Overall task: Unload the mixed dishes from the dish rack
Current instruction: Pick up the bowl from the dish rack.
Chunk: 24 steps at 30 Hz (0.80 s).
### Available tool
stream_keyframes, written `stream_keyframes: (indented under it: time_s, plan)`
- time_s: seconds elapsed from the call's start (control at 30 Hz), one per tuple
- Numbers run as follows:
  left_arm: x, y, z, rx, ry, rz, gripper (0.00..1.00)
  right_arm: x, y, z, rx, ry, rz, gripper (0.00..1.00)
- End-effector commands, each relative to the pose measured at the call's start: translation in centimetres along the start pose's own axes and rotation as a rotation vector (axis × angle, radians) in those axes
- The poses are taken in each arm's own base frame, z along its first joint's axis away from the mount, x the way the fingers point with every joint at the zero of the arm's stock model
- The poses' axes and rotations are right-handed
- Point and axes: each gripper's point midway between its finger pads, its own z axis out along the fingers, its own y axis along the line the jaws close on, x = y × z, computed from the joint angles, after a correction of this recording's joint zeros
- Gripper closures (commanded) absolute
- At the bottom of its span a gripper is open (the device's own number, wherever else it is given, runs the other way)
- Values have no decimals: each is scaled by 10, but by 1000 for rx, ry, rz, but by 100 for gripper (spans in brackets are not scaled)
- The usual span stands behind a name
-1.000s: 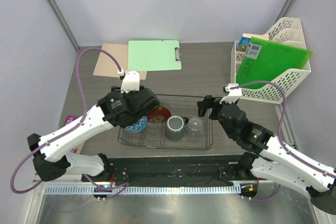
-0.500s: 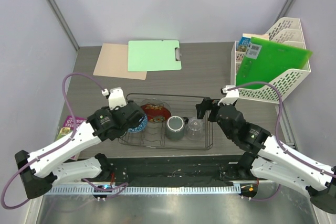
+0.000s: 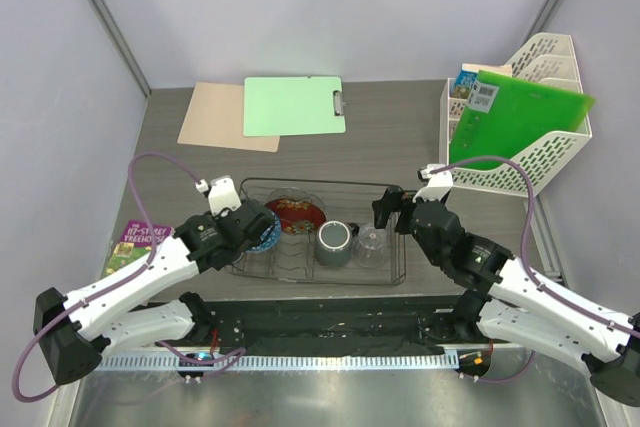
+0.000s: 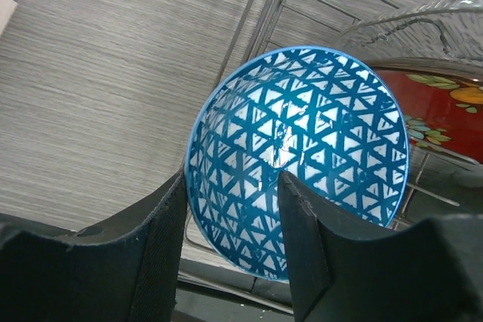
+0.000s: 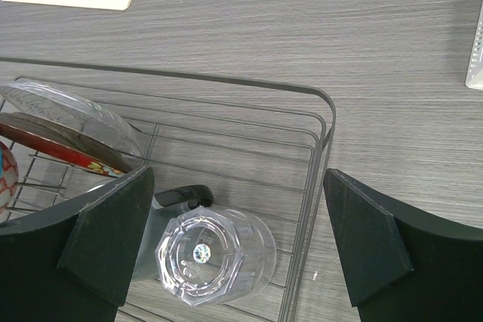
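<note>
Jaws of your left gripper [image 4: 232,176] straddle bowl [image 4: 302,148] rim to lift; clamp unconfirmed; right gripper [image 5: 240,175] gapes over cup [image 5: 215,254].

My left gripper [image 3: 252,230] meets the small blue patterned bowl [image 3: 266,236] at the dish rack [image 3: 320,183] left end. My right gripper [image 3: 388,209] hangs open near 1 clear glass cup [image 3: 371,243].
</note>
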Motion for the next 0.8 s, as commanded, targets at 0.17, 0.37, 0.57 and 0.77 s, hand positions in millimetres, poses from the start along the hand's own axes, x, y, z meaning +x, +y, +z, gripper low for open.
stream_keyframes:
  time_s: [0.17, 0.37, 0.57, 0.77]
  plan:
    - [6, -11, 11, 39, 2, -82, 62, -3, 6, 5, -8, -12, 20, 0]
    - [6, -10, 11, 40, 3, -82, 87, 0, 5, 5, -6, -7, 16, 1]
    - [4, -9, 10, 33, -4, -75, 100, 1, 5, 7, -4, -2, 16, 0]
    - [3, -14, 11, 62, -10, -60, 100, 4, 5, 7, -3, 2, 14, 0]
